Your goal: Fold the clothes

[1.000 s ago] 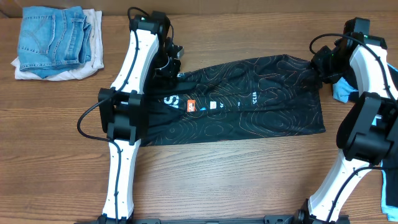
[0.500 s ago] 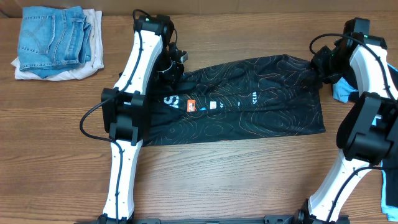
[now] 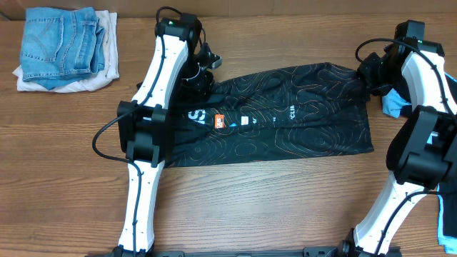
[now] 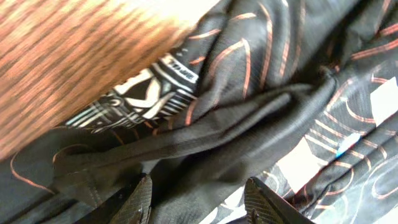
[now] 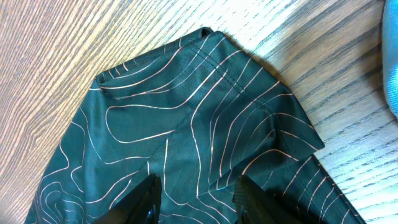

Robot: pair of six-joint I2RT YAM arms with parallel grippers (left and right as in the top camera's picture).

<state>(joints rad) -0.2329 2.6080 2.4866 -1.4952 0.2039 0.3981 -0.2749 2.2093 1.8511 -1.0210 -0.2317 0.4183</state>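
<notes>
The clothes here are chiefly a black jersey (image 3: 285,132) with thin contour lines, lying folded lengthwise across the middle of the table. My left gripper (image 3: 202,71) is at its far left end. In the left wrist view its jaws (image 4: 200,200) stand open with a bunched ridge of the jersey (image 4: 249,112) between them. My right gripper (image 3: 365,75) hovers at the far right corner. In the right wrist view it (image 5: 199,196) is open just above flat cloth (image 5: 174,124). A light-blue garment (image 3: 393,106) lies under the right arm.
A stack of folded blue jeans (image 3: 61,43) on a white garment (image 3: 107,28) sits at the back left. The light-blue garment's edge (image 5: 390,56) lies close beside the jersey's corner. Bare wooden table (image 3: 271,207) stretches along the front.
My left gripper has shifted slightly to the right along the jersey's far edge, and its jaws have opened after closing. The right arm and the jersey's right end have not moved.
</notes>
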